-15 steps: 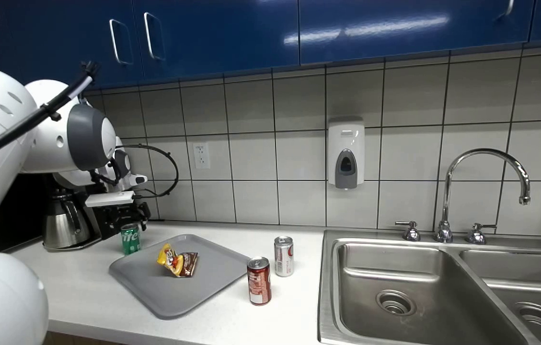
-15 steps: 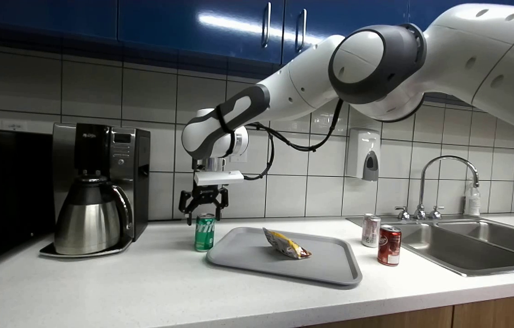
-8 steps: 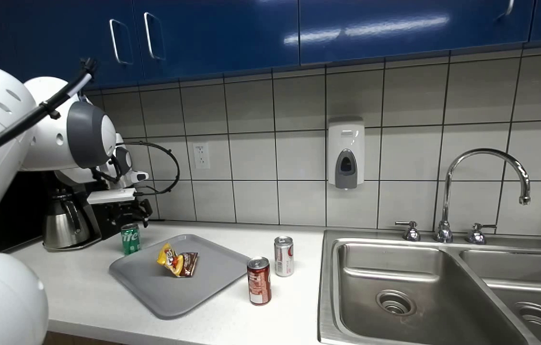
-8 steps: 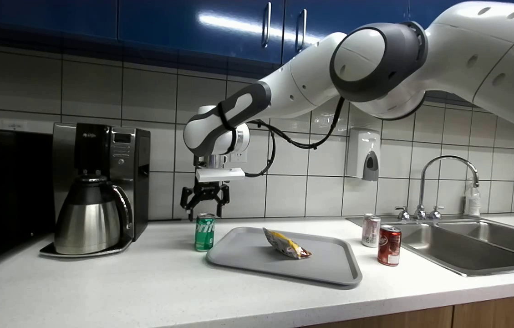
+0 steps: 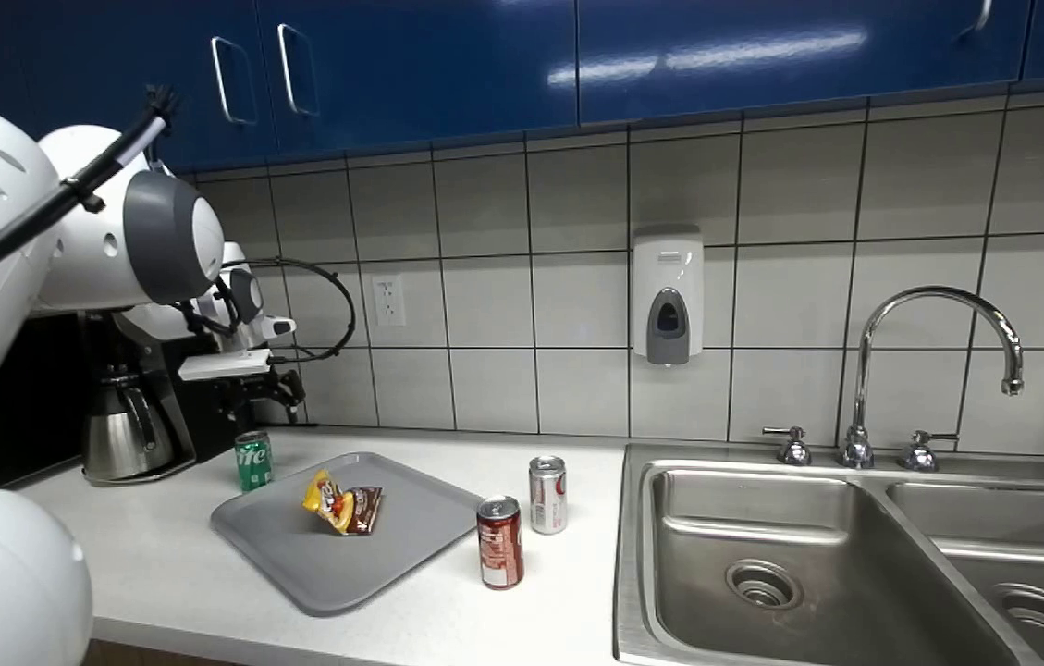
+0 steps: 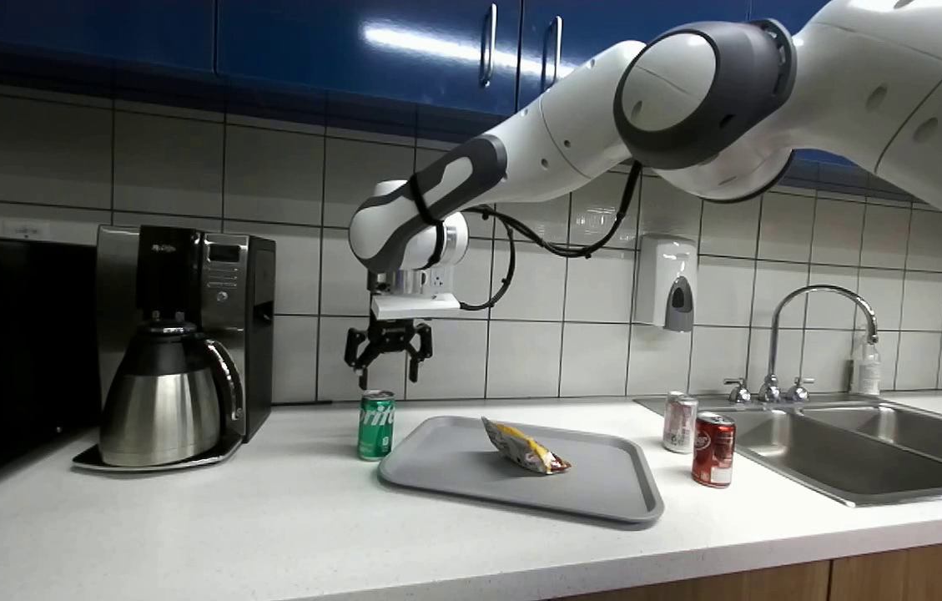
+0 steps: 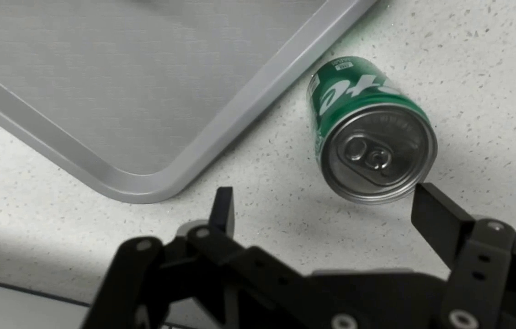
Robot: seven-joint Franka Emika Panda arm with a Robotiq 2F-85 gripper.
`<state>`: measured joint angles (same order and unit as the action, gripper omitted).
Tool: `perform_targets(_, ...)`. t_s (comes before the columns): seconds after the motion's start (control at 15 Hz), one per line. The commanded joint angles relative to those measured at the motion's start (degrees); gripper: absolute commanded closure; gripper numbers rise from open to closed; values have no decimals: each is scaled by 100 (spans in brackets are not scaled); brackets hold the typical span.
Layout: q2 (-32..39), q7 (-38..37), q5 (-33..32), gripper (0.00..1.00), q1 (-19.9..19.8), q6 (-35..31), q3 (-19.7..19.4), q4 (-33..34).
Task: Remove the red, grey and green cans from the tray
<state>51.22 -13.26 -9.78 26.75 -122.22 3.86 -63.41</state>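
Looks all but complete, to judge from the layout. Count the red can [image 5: 500, 543] and the grey can [image 5: 547, 497] as done, set upright on the white counter [image 5: 568, 597] between the tray [image 5: 337, 573] and the sink [image 5: 634, 555], in the lower middle of the frame in an exterior view, with red in front and grey just behind. Count the green can [image 6: 375, 427] as done too, upright at the lower left of centre in an exterior view, off the tray but just beside it. Confirm this in the wrist view, right of centre, by a narrow strip of counter between can and tray. Notice a snack bag [image 6: 525, 449] on the tray, not named in the task and so probably meant to stay. See nothing held in the gripper [image 6: 388, 381], with jaws spread wide, hanging above the green can and slightly to its right in an exterior view. Expect little more to do than drawing the gripper clear, taking care against tipping the green can or nudging it back against the tray.
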Motion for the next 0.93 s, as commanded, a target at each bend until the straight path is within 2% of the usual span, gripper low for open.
perform_targets(0.0,-430,64,-48,0,-37,-160,-16,-561)
perform_targets(0.87,-1406,5,-36,0,-79,-814,-117,-2078)
